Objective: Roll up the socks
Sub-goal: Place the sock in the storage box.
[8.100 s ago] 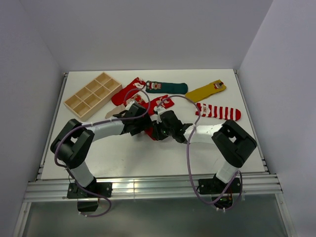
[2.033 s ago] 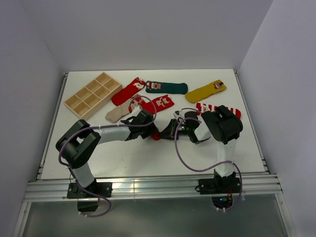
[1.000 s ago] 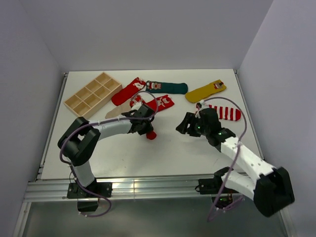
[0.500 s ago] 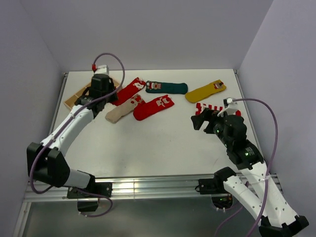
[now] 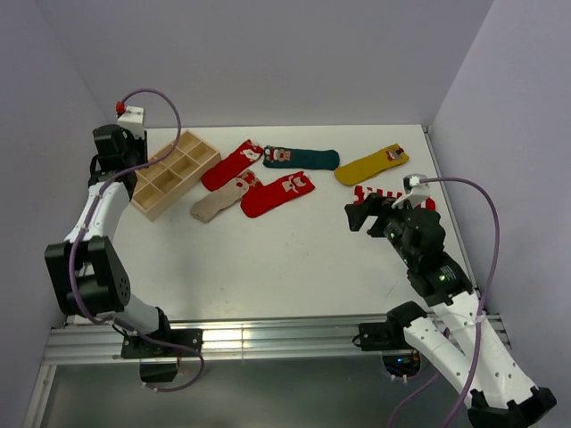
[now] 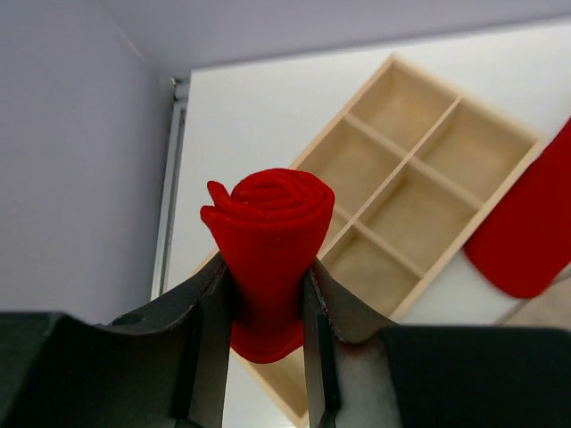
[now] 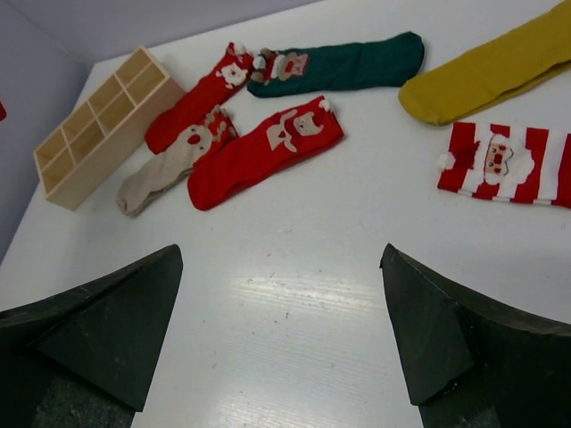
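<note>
- Grips a rolled red sock (image 6: 268, 223) tight in the left pincer (image 6: 268, 294), spiral end up, in the air above the left end of the wooden compartment tray (image 6: 419, 209).
- Holds the right pincer (image 7: 278, 259) spread wide and empty above bare tabletop (image 7: 294, 312).
- Lying flat beyond it, near the tray: a beige sock (image 7: 169, 169), touching a red sock (image 7: 196, 98) on its far side, with another red sock with an animal patch (image 7: 268, 147) just beside.
- Farther back: a dark green sock (image 7: 348, 62) and a mustard sock (image 7: 482, 76).
- On the right, nearest the right pincer: a red-and-white striped sock (image 7: 508, 165).
</note>
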